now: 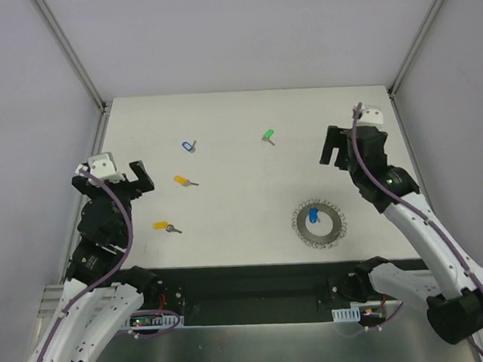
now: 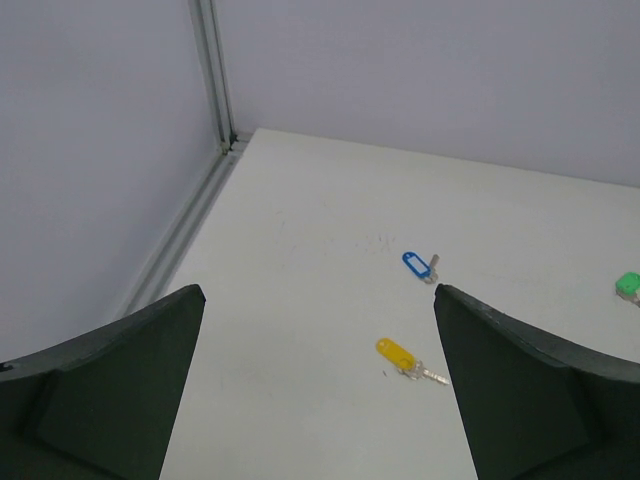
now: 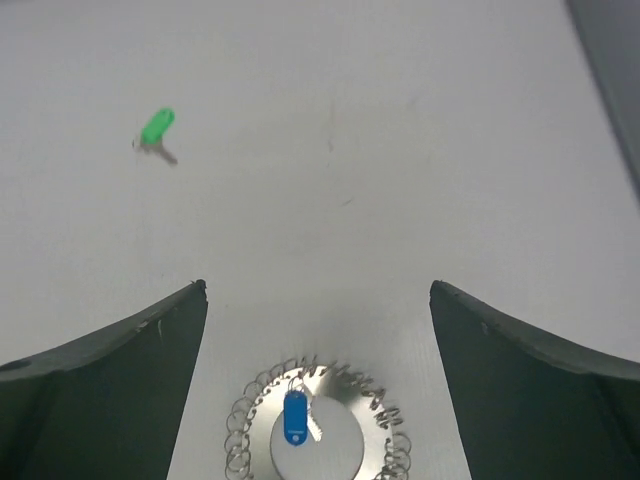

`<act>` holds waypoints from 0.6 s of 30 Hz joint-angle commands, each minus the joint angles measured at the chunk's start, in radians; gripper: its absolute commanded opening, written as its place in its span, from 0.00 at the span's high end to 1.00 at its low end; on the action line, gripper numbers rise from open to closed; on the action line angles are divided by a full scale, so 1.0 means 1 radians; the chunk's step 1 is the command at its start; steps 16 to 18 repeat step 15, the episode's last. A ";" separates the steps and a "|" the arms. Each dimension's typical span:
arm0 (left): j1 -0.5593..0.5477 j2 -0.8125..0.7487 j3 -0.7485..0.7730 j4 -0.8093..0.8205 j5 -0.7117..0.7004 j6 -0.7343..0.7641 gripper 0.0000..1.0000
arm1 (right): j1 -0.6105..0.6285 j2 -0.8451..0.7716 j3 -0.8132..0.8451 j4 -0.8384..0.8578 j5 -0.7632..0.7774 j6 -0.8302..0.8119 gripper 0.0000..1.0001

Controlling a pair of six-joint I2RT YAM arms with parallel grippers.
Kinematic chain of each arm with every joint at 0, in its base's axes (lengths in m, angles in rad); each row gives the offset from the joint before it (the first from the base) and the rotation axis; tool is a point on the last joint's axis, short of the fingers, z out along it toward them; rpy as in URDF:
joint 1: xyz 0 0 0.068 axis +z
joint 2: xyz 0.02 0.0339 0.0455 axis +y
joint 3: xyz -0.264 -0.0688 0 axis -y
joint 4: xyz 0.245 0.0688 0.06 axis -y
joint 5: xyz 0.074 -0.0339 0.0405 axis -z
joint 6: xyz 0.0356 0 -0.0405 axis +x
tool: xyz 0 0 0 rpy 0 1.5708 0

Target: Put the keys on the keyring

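Observation:
The keyring [image 1: 330, 230] lies on the white table at the front right. The solid-blue key [image 1: 313, 216] rests on it with its blade over the ring's middle hole. In the right wrist view the keyring [image 3: 347, 394] and blue key [image 3: 295, 418] lie just below my open right gripper [image 3: 318, 290], which hovers above and behind them, empty. A green key [image 1: 267, 136] lies farther back. A pale blue key [image 1: 189, 146] and two yellow keys [image 1: 184, 181] [image 1: 164, 227] lie on the left. My left gripper [image 1: 113, 182] is open, empty and raised, and it shows so in its wrist view [image 2: 318, 292].
The left wrist view shows one yellow key [image 2: 400, 357], the pale blue key [image 2: 418, 265] and the green key [image 2: 628, 284] at its right edge. The green key [image 3: 157, 127] also shows in the right wrist view. Grey walls with aluminium rails [image 1: 74, 64] enclose the table.

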 commanded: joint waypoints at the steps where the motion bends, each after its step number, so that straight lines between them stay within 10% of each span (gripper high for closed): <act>1: 0.007 -0.028 0.119 0.035 -0.014 0.170 0.01 | -0.012 -0.157 0.093 0.007 0.260 -0.084 0.04; 18: 0.007 -0.039 0.226 0.081 0.006 0.265 0.01 | -0.013 -0.325 0.149 0.047 0.407 -0.278 0.04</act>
